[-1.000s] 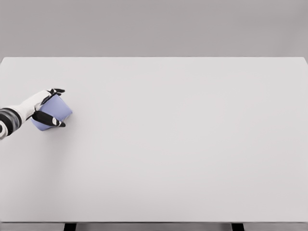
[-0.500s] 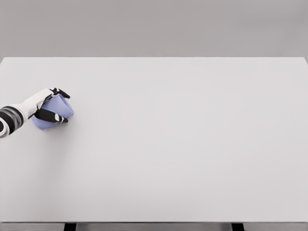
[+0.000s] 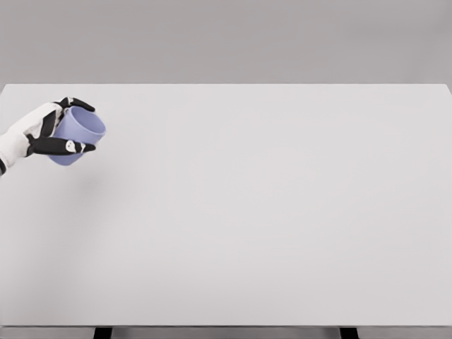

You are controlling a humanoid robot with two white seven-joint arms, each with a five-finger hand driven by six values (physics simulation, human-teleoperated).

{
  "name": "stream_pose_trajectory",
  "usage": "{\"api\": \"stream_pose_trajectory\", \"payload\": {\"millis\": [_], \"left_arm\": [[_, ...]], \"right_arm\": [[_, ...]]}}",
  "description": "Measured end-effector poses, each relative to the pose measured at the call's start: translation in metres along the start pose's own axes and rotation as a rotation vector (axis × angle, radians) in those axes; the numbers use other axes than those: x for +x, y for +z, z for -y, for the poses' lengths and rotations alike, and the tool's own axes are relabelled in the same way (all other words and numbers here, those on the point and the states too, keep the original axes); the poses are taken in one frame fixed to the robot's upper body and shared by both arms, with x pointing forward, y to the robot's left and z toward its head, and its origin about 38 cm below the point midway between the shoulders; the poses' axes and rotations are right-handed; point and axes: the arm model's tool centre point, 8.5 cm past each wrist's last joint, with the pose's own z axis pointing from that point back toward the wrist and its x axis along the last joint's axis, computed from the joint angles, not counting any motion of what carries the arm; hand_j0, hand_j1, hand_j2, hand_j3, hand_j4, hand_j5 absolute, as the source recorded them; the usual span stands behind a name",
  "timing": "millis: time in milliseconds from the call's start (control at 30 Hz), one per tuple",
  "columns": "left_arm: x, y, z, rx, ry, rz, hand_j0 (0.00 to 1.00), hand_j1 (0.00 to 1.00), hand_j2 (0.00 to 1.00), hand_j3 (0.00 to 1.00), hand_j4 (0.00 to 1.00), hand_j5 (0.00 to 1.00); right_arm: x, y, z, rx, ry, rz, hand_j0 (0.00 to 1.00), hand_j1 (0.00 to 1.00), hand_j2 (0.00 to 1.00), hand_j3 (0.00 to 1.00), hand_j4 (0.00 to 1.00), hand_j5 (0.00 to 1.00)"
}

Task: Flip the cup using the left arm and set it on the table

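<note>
A lavender-blue cup point(image 3: 76, 133) hangs above the white table point(image 3: 254, 212) at the far left, tilted with its open mouth facing up and to the right. My left hand point(image 3: 62, 127) is shut on it, black fingers wrapped over its top and front side. The white forearm comes in from the left edge. The right arm does not show.
The table's front edge runs along the bottom of the view, with two dark legs point(image 3: 103, 332) below it. A plain grey wall stands behind the far edge.
The left hand has lifted the cup off the table, moved it up, and turned it so the mouth now faces upward to the right.
</note>
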Motion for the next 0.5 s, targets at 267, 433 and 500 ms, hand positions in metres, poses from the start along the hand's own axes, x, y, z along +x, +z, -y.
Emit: {"api": "stream_pose_trajectory", "payload": {"millis": [267, 433, 500], "left_arm": [[0.001, -0.026, 0.016, -0.056, 0.092, 0.185, 0.47, 0.47, 0.47, 0.47, 0.47, 0.47], [0.008, -0.068, 0.033, -0.085, 0.169, 0.287, 0.48, 0.48, 0.48, 0.48, 0.48, 0.48], [0.004, -0.085, 0.046, -0.095, 0.209, 0.308, 0.48, 0.48, 0.48, 0.48, 0.48, 0.48]], "right_arm": [[0.000, 0.000, 0.000, 0.000, 0.000, 0.000, 1.00, 1.00, 1.00, 1.00, 1.00, 1.00], [0.000, 0.000, 0.000, 0.000, 0.000, 0.000, 1.00, 1.00, 1.00, 1.00, 1.00, 1.00], [-0.001, 0.000, 0.000, 0.000, 0.000, -0.002, 1.00, 1.00, 1.00, 1.00, 1.00, 1.00]]}}
